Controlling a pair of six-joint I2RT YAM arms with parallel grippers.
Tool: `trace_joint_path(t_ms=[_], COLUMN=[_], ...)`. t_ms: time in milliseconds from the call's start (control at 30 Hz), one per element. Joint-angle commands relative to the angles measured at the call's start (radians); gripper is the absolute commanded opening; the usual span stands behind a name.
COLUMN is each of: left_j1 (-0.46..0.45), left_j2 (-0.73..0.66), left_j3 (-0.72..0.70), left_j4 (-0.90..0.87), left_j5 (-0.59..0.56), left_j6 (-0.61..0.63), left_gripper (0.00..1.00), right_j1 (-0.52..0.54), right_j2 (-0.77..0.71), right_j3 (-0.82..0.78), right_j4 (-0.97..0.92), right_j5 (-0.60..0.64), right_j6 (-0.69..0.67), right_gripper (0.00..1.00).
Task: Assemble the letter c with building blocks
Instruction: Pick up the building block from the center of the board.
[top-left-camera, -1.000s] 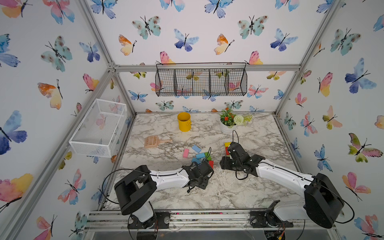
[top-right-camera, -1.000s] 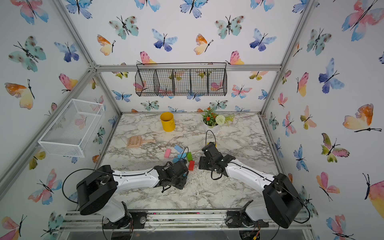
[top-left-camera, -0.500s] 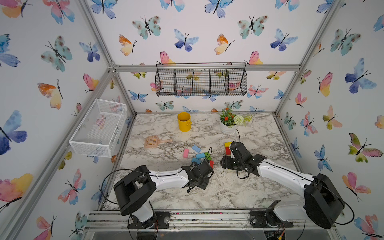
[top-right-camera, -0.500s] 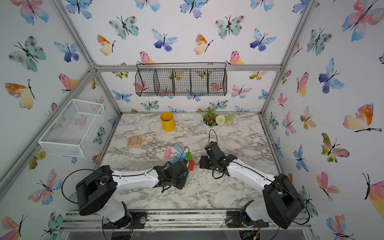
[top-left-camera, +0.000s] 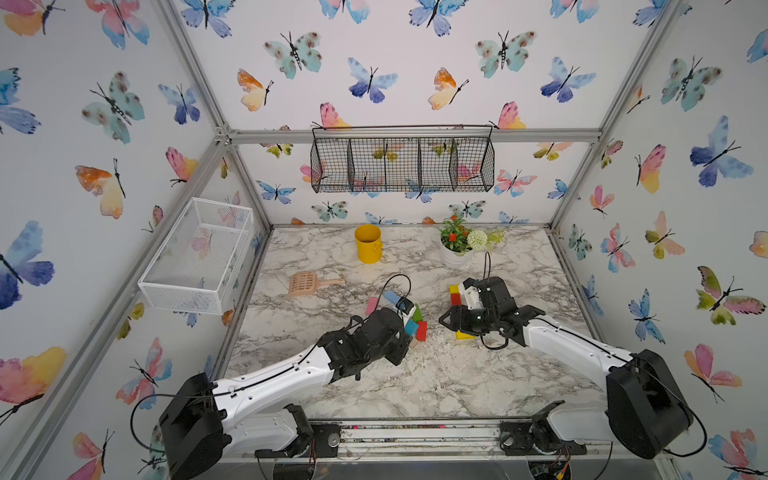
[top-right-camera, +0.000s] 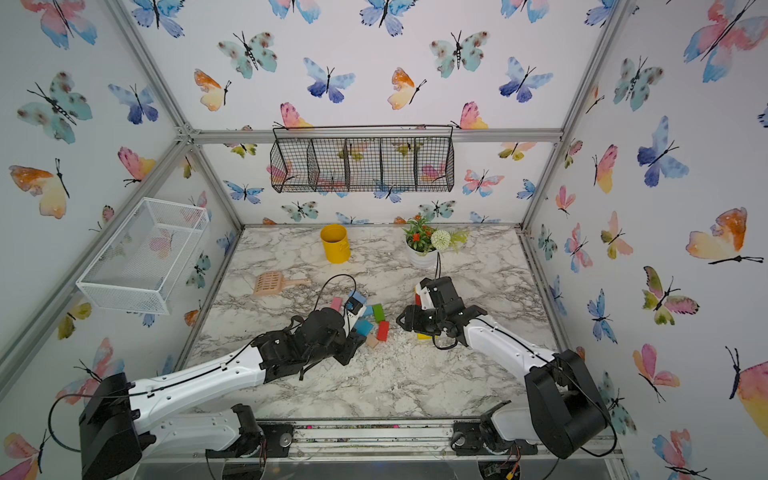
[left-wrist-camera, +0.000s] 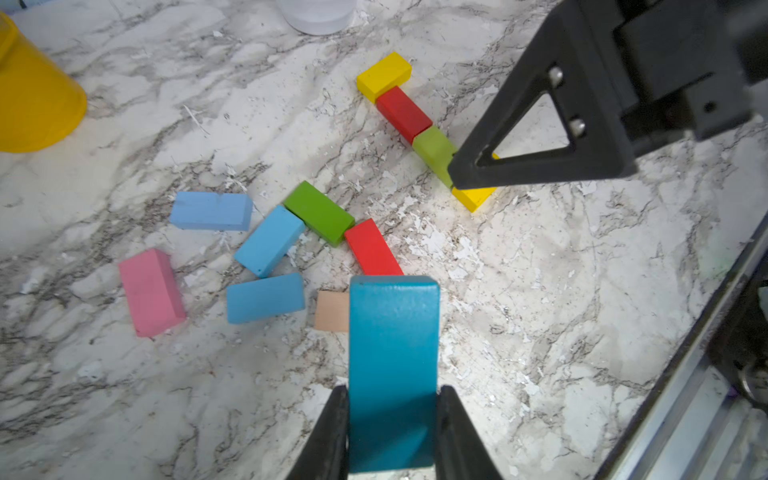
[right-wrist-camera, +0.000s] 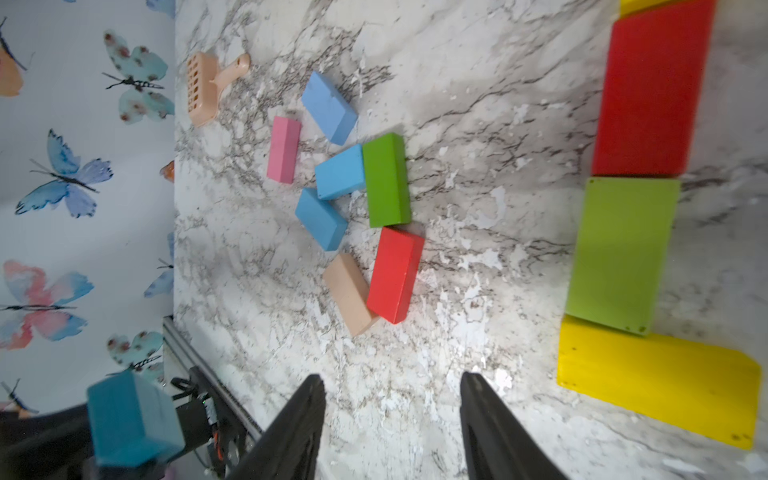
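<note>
Marble-patterned tabletop (top-left-camera: 436, 374) inside butterfly-papered walls (top-left-camera: 415, 54); left gripper (left-wrist-camera: 392, 395) pinches teal block (left-wrist-camera: 394, 332), right gripper (right-wrist-camera: 391, 380) spread.

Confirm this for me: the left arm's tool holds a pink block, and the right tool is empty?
Not pink: the left tool grips a teal block, as the left wrist view shows. The right tool is indeed empty.

Bare tabletop (top-left-camera: 449, 382) near the front; scattered blocks (left-wrist-camera: 320, 214) mid-table, yellow cup (top-left-camera: 368, 244) behind.
</note>
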Motion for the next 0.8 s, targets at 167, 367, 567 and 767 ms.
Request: trace_joint_path(t_ms=[167, 367, 567, 767], left_j1=[0.068, 0.068, 0.068, 0.067], left_j2=[-0.04, 0.011, 0.05, 0.088], left_j3=[0.013, 0.053, 0.089, 0.112], left_j4=[0.004, 0.01, 0.034, 0.039], left_j5=[0.127, 0.166, 0.195, 0.217], left_j6=[0.235, 0.308, 0.335, 0.341], left_gripper=[0.09, 0.08, 0.06, 0.05], right_j1=[-0.037, -0.037, -0.037, -0.037], right_j2=[0.031, 0.067, 0.093, 0.08], right_j3=[0.122, 0.185, 0.212, 0.184], right_j4=[-0.037, -0.124, -0.199, -0.174], right_j5=[-0.376, -0.439, -0.473, -0.533], right_j6=[-0.127, -0.205, -0.245, -0.241], right_gripper=[0.53, 0.54, 0.47, 0.48])
